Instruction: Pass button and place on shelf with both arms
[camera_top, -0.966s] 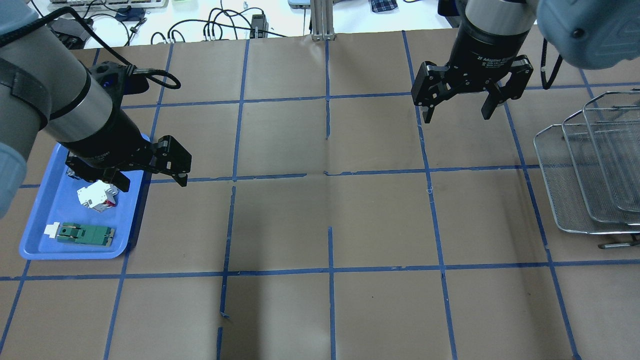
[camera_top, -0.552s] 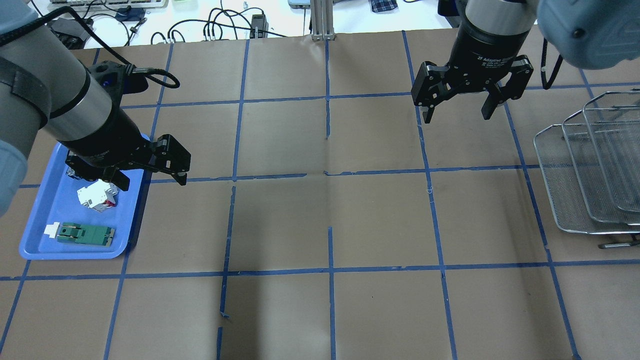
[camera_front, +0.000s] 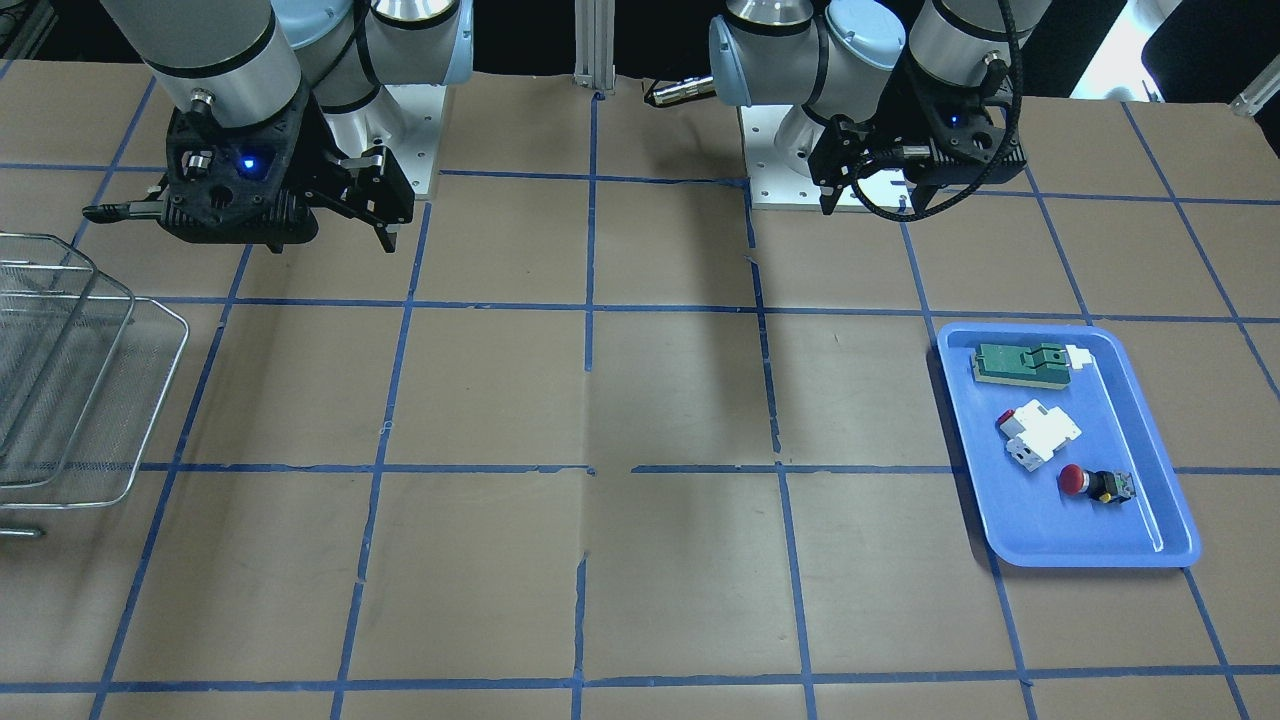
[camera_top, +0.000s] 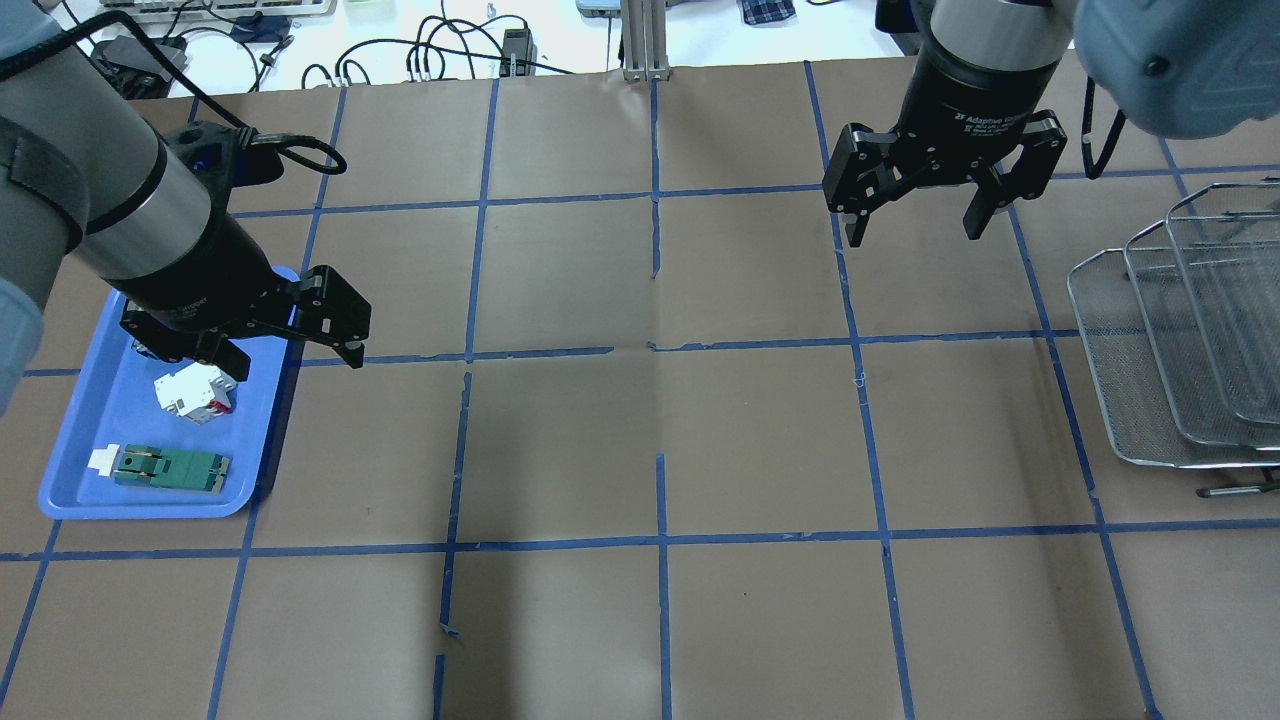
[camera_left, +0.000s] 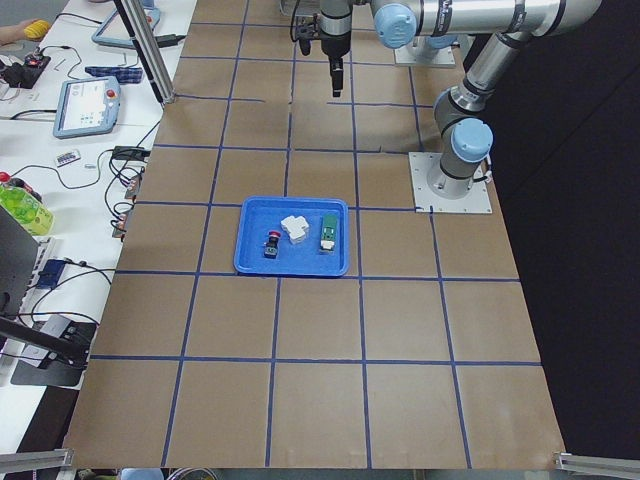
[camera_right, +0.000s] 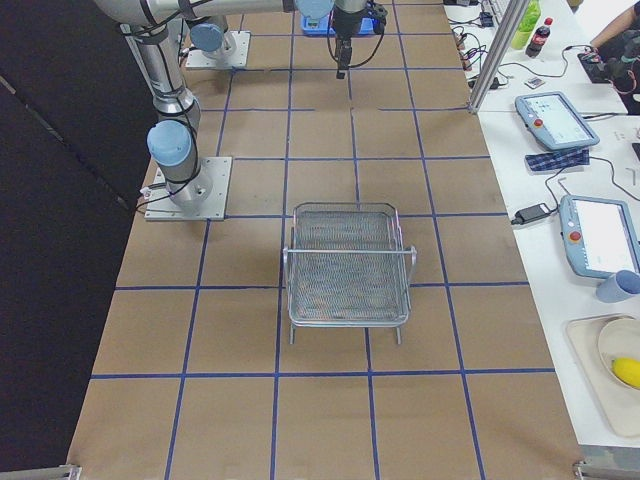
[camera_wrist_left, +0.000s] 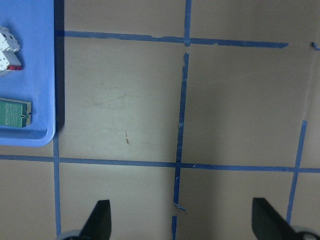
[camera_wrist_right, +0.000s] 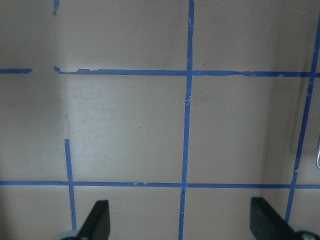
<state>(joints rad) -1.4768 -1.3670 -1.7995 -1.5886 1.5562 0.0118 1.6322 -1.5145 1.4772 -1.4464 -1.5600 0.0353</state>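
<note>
The button, red cap on a black body, lies in the blue tray, at the end farthest from the robot. In the overhead view my left arm hides it. My left gripper is open and empty, raised over the tray's right edge; it also shows in the front view and the left wrist view. My right gripper is open and empty, high over the far right of the table, left of the wire-mesh shelf. The shelf also shows in the front view.
In the tray, a white block with a red tab and a green flat part lie nearer the robot than the button. Brown paper with blue tape lines covers the table. Cables and devices lie beyond the far edge.
My left gripper has barely moved, only very slightly to the left. It stays open. My right gripper has not moved.
</note>
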